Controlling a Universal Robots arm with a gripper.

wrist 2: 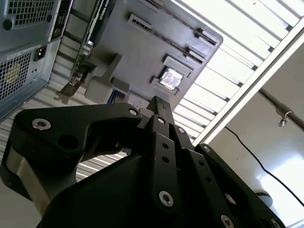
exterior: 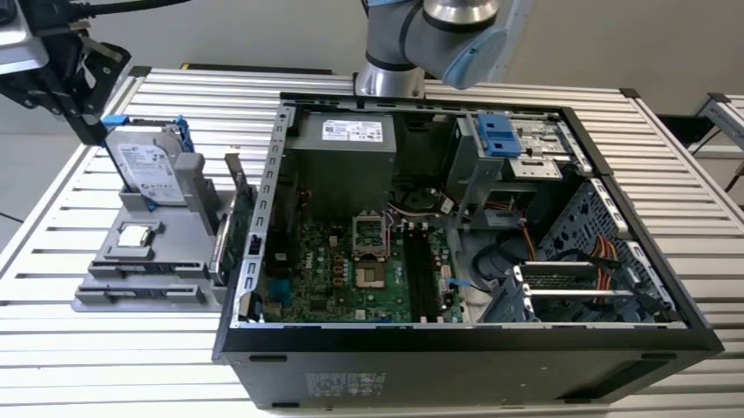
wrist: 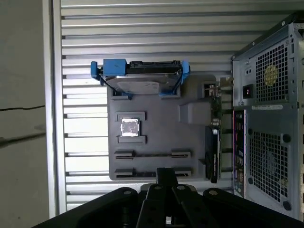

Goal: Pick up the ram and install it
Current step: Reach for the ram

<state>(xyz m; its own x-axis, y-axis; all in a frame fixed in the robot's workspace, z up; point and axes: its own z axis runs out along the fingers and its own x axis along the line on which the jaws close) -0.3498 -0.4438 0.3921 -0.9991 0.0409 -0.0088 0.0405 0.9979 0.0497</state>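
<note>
The gripper (exterior: 89, 131) hangs high at the exterior view's upper left, above a grey parts tray (exterior: 93, 301), and the job is still to be done; the ram (exterior: 419, 274), as far as I can judge, is the two thin sticks in the tray's long narrow holders at the lower left of the exterior view; the memory slots just right of the bare processor socket (exterior: 369, 237) on the motherboard (exterior: 320, 279) look empty. In both wrist views the gripper's jaws are drawn together, with no gap showing and nothing between them; it touches nothing. The tray sits just beside the open computer case (exterior: 465, 366); it holds a hard drive (exterior: 145, 170) standing upright with a blue handle, a small square silver chip (exterior: 138, 233) in its own recess, and a green card (exterior: 236, 231) on edge along the side nearest the case; its two long narrow holders (wrist: 152, 154) each hold a ram stick. The case holds the motherboard, a power supply (exterior: 343, 157) at the back, and loose cables (exterior: 581, 257) on the exterior view's right.
</note>
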